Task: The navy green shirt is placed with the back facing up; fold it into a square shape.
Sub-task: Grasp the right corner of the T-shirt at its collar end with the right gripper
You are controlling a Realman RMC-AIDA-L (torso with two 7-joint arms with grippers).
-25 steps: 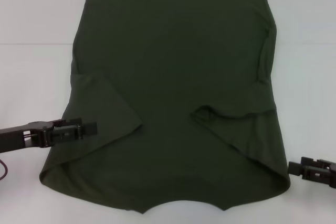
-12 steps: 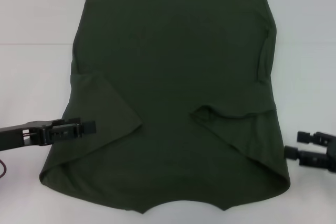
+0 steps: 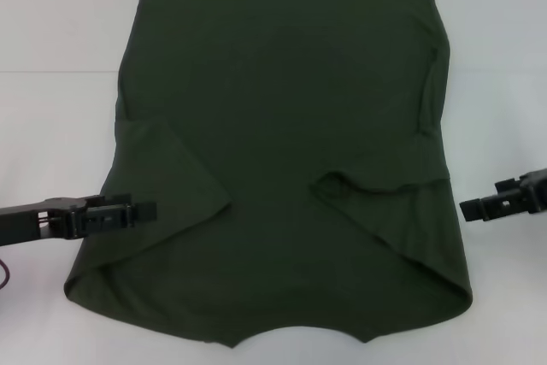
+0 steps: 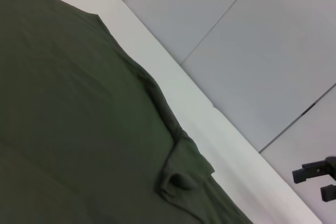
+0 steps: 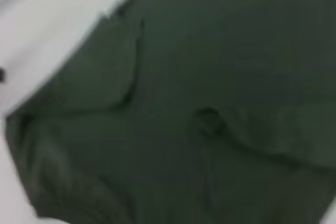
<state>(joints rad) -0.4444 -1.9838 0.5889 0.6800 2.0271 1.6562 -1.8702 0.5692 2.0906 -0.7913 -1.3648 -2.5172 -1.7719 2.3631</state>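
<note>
- White and plain, the surface (image 3: 51, 108) fills the head view, and the navy green shirt (image 3: 282, 126) lies flat across its middle.
- Both short sleeves of the shirt are folded inward over its body, one flap on each side, and the curved neckline sits at the near edge.
- From the left wrist view, pale grey floor tiles with dark seams lie beyond the far edge of the white surface.
- The left arm reaches in level from the left side of the head view, and the left end effector (image 3: 145, 210) points inward over the near left part of the shirt, at the outer edge of the folded left sleeve.
- Its fingers are spread wide open, with no cloth visibly pinched between them.
- The right arm enters from the right side, tilted slightly downward, and the right end effector (image 3: 472, 208) hangs over bare white surface just beside the shirt's right edge, apart from the cloth.
- The right end effector is spread wide open.
- The right wrist view is filled with blurred dark green fabric showing the folded sleeves.
</note>
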